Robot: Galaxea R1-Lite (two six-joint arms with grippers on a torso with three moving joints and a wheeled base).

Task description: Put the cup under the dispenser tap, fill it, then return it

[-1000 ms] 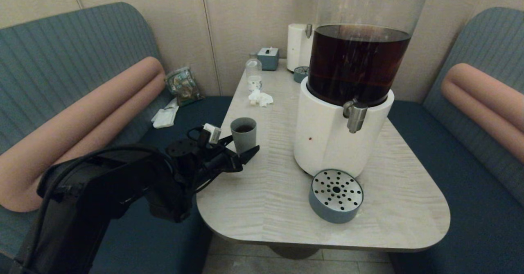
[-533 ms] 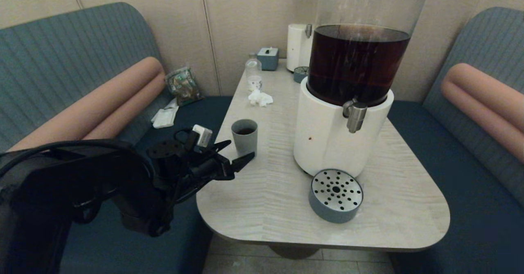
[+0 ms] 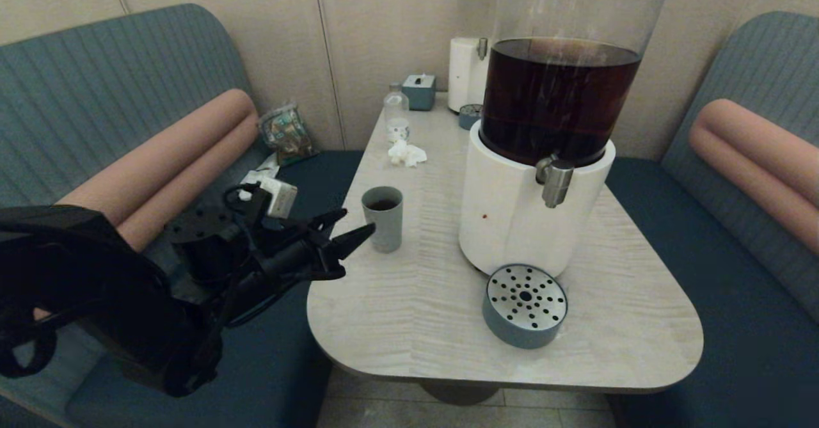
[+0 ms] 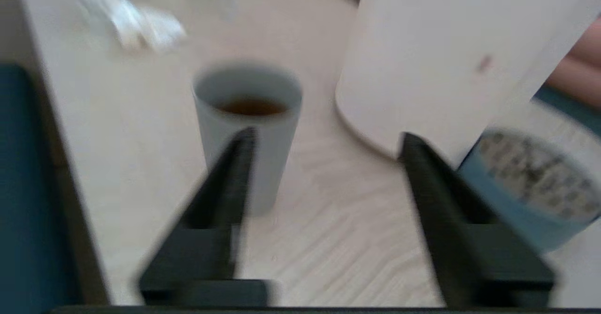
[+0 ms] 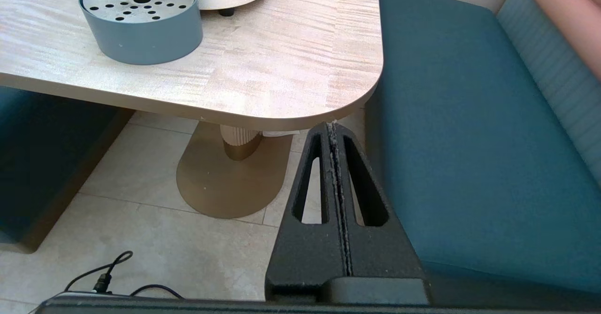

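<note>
The grey-blue cup (image 3: 382,217) stands upright near the table's left edge, with brown liquid inside; the left wrist view shows the cup (image 4: 249,117) too. My left gripper (image 3: 353,222) is open just left of the cup, not touching it, nothing between its fingers (image 4: 225,187). The steel dispenser tap (image 3: 554,180) juts from the big white-based dispenser (image 3: 512,217) with dark brown liquid, well right of the cup. My right gripper (image 5: 331,128) is shut and empty, parked low beside the table's near right corner.
A round blue-grey drip tray (image 3: 524,305) with a perforated steel top sits in front of the dispenser. At the table's far end are a clear bottle (image 3: 396,116), a crumpled tissue (image 3: 407,153), a tissue box (image 3: 419,91) and a smaller pale dispenser (image 3: 466,73). Blue benches flank the table (image 3: 416,313).
My left gripper has pulled back to the left and risen slightly, away from the cup, still open. The cup stays where it was.
</note>
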